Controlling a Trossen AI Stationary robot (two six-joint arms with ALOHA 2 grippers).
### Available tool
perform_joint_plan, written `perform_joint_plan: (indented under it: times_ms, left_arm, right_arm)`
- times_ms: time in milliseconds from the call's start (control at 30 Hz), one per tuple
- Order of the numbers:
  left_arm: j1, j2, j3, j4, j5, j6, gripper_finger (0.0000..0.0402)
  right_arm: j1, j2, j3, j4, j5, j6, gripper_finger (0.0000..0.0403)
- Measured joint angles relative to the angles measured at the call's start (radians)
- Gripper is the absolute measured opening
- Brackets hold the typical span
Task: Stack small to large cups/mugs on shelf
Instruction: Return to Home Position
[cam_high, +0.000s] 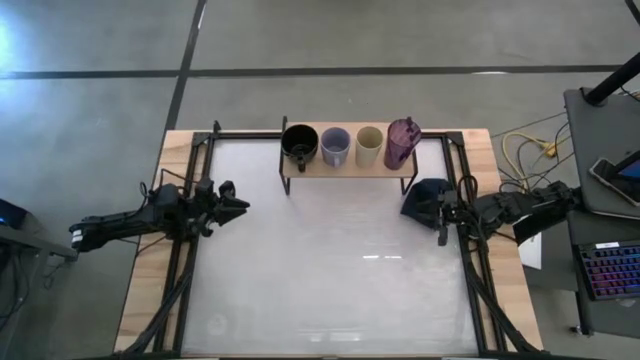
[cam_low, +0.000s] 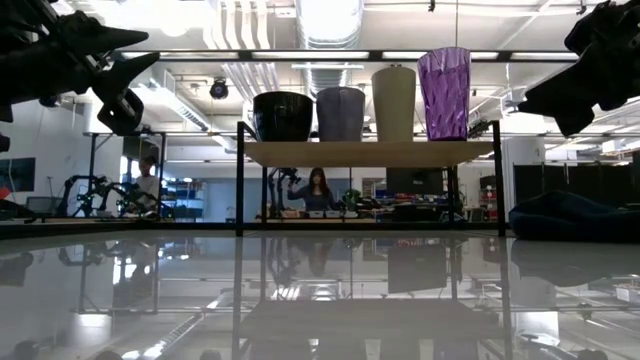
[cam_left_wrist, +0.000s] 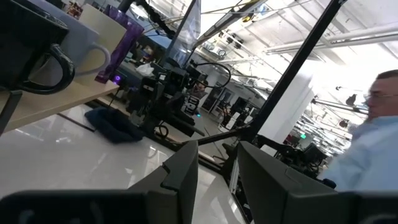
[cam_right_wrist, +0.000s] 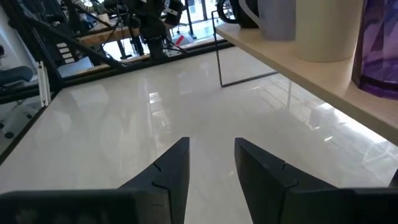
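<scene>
Four cups stand upright in a row on the shelf (cam_high: 350, 168) at the table's far edge: a black mug (cam_high: 299, 145), a lavender-grey mug (cam_high: 335, 146), a cream cup (cam_high: 369, 146) and a purple tumbler (cam_high: 402, 141). The low view shows them side by side on the wooden board (cam_low: 370, 152). My left gripper (cam_high: 240, 205) (cam_left_wrist: 217, 149) hangs open over the table's left edge, pointing toward the middle. At the right edge my right gripper (cam_high: 442, 222) (cam_right_wrist: 211, 146) is also open, with nothing between its fingers. Both are well clear of the shelf.
A dark navy cloth lump (cam_high: 424, 198) lies on the table beside my right gripper, just outside the shelf's right end. Black frame rails (cam_high: 200, 170) run along the table's sides. A person (cam_left_wrist: 373, 143) shows beyond the table in the left wrist view.
</scene>
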Motion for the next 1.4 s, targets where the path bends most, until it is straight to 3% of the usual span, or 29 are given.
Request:
perform_joint_plan:
  times_ms: [1400]
  left_arm:
    - [0.000,0.002,0.000,0.000,0.000,0.000,0.0100]
  right_arm:
    - [0.000,0.000,0.001,0.000,0.000,0.000,0.0113]
